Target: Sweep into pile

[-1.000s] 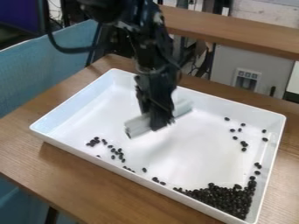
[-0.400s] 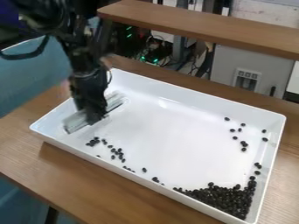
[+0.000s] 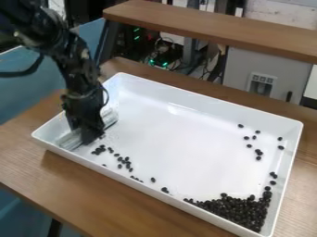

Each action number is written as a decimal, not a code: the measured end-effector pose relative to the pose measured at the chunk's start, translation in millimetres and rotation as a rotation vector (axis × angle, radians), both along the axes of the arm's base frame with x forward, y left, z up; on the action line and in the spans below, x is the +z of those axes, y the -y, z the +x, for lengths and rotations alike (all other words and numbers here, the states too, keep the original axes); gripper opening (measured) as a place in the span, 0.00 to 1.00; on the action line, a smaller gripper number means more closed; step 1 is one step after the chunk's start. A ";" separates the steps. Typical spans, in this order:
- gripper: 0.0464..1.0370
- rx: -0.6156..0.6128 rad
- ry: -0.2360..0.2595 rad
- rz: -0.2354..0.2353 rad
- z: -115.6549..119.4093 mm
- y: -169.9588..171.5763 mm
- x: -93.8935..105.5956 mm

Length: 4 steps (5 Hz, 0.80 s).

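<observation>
My gripper (image 3: 90, 135) is at the left end of the white tray (image 3: 186, 143), shut on a pale, long sweeping bar (image 3: 109, 119). The bar lies slantwise across the tray's left end, low in the tray. Just right of its near end is a loose group of black beans (image 3: 99, 150), with others trailing along the near side. A dense pile of black beans (image 3: 238, 210) fills the tray's near right corner. Several scattered beans (image 3: 258, 152) lie near the right wall. Whether the bar touches the tray floor, I cannot tell.
The tray's raised walls surround the beans on a brown wooden table (image 3: 62, 178). Behind it runs a raised wooden shelf (image 3: 210, 28), with a grey cabinet (image 3: 263, 76) below. A blue panel (image 3: 37, 92) stands at the left.
My gripper has moved with the bar from the tray's middle to its left end, and a little nearer the camera. The beans show no clear shift.
</observation>
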<state>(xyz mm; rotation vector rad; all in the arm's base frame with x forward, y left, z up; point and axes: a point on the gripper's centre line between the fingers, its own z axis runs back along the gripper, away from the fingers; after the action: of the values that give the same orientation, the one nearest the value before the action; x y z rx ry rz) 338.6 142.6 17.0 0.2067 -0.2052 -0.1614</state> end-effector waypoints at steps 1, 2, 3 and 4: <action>0.36 0.068 0.052 -0.016 1.9 10.8 -0.7; 0.36 0.098 0.025 -0.056 2.7 34.0 -1.1; 0.36 0.095 -0.015 -0.086 4.1 63.8 -1.3; 0.36 0.114 -0.013 -0.095 6.2 83.1 -2.3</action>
<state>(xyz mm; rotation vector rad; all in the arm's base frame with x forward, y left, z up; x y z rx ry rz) 344.8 59.5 14.7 0.1225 -0.1867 -0.0398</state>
